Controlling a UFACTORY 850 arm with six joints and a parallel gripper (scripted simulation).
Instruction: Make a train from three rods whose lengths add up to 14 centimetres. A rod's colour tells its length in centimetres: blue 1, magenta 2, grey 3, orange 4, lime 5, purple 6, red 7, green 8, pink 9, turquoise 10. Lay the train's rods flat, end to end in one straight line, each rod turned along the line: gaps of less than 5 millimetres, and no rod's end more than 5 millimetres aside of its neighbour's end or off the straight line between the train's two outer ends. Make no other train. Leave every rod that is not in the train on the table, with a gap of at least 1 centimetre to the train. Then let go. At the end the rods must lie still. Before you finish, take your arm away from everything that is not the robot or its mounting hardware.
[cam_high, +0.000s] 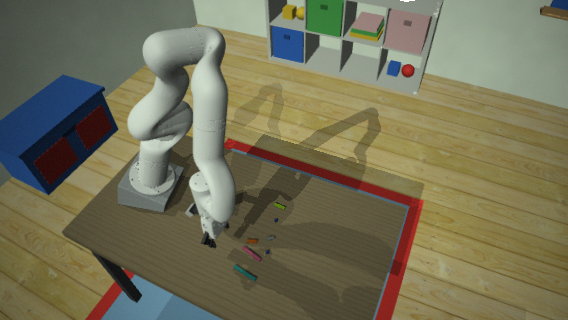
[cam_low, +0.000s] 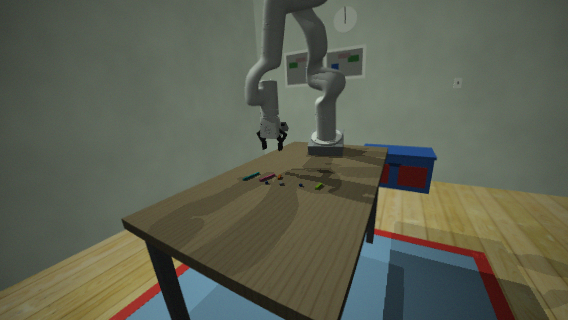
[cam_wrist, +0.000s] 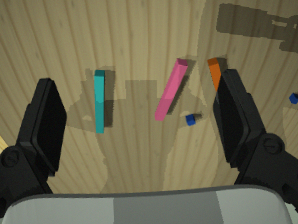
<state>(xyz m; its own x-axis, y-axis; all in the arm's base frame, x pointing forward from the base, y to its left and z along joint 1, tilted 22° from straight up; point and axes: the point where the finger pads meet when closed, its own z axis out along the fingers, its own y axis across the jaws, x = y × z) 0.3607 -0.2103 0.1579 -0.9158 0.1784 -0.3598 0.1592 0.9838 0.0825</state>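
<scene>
My gripper (cam_high: 209, 241) is open and empty, high above the table near its left edge; it also shows in the exterior view (cam_low: 271, 143). On the table lie a turquoise rod (cam_high: 245, 272), a pink rod (cam_high: 251, 253), an orange rod (cam_high: 252, 240), a grey rod (cam_high: 270, 238), a lime rod (cam_high: 279, 205) and two small blue rods (cam_high: 267, 252) (cam_high: 275, 219). The rods lie apart from each other. In the wrist view the turquoise rod (cam_wrist: 100, 100), the pink rod (cam_wrist: 170, 88) and one blue rod (cam_wrist: 192, 119) show between my fingers, far below. The orange rod (cam_wrist: 213, 72) is partly hidden by the right finger.
The arm's base (cam_high: 150, 185) stands at the table's back left corner. A blue cabinet (cam_high: 50, 131) stands on the floor to the left. A shelf unit (cam_high: 350, 37) stands against the far wall.
</scene>
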